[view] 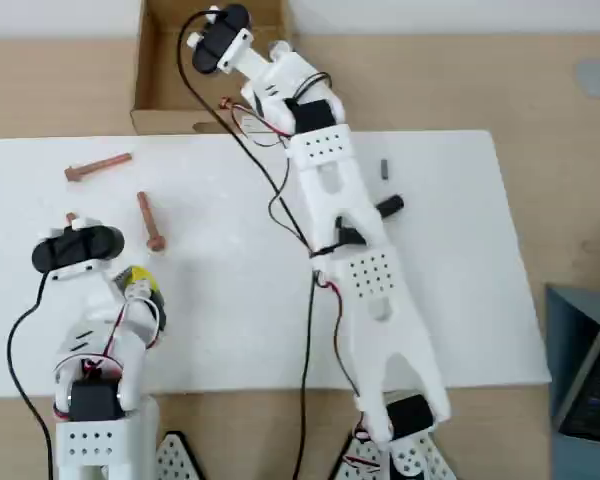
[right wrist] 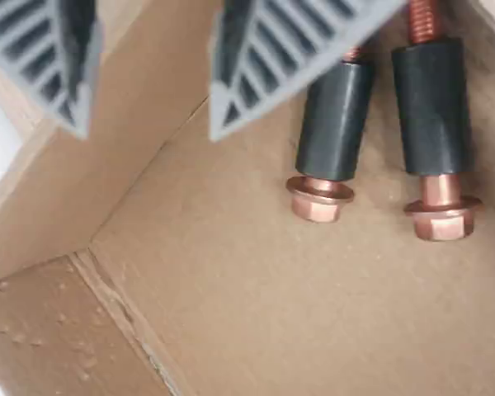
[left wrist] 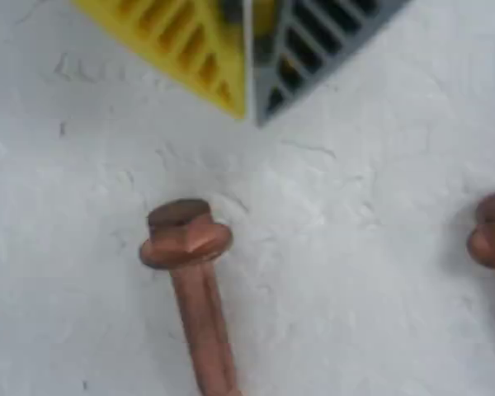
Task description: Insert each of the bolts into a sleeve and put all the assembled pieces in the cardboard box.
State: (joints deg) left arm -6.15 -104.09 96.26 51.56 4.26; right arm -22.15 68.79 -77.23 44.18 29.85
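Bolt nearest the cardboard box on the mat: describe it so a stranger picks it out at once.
Find the white mat and go to its far edge, left of the cardboard box. The bolt lies there bare, without a sleeve. Its neighbour bolt points head-first toward the near edge; this one lies almost crosswise, head to the left.

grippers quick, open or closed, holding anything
Left gripper: closed, holding nothing, above a bolt.
Right gripper: open, holding nothing, over the cardboard box.
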